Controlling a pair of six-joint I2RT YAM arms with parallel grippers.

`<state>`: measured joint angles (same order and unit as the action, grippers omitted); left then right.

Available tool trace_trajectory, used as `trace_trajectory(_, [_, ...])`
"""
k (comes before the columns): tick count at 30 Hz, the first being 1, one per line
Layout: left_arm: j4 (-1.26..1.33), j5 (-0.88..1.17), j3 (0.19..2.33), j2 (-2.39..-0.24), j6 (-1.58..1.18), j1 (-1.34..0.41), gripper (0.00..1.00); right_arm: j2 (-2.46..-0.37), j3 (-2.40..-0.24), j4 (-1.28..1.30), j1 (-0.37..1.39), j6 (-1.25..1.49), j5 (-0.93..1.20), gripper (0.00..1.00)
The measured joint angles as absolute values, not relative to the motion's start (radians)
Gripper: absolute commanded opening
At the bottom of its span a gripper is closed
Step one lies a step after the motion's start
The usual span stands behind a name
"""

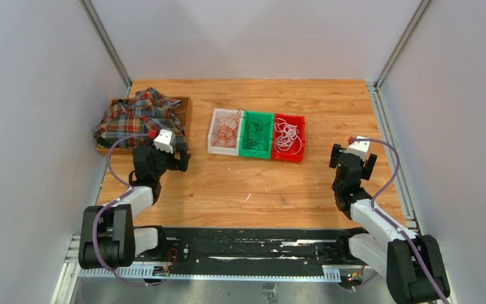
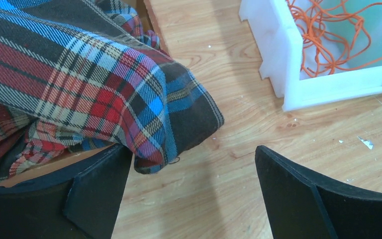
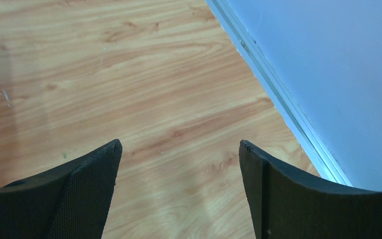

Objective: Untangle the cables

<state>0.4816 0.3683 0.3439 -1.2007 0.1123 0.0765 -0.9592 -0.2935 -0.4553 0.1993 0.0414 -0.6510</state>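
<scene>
Three bins stand side by side at the table's middle. The white bin holds orange-red cables, the green bin holds dark cables, and the red bin holds white cables. My left gripper is open and empty, left of the bins. In the left wrist view it hangs over bare wood, with the white bin and orange-red cables at upper right. My right gripper is open and empty, right of the bins, over bare wood in its wrist view.
A plaid cloth lies heaped on a wooden tray at the back left; its corner hangs just beyond my left finger. A metal rail and wall border the table's right edge. A small white scrap lies on the wood.
</scene>
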Motion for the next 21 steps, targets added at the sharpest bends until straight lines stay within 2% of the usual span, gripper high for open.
trace_trajectory(5, [0.838, 0.395, 0.182, -1.256, 0.088, 0.076, 0.98, -1.077, -0.207, -0.640, 0.179, 0.013, -0.627, 0.87])
trace_trajectory(13, [1.115, 0.331, 0.132, -1.362, 0.039, 0.076, 0.98, -1.345, -0.155, -0.968, 0.172, -0.078, -0.493, 0.88])
trace_trajectory(17, [1.084, 0.305, 0.152, -1.378, 0.040, 0.064, 0.98, -1.439, -0.154, -1.098, 0.170, -0.107, -0.451, 0.91])
trace_trajectory(21, [1.102, 0.294, 0.158, -1.379, 0.041, 0.051, 0.98, -1.422, -0.189, -1.045, 0.130, -0.096, -0.418, 0.91])
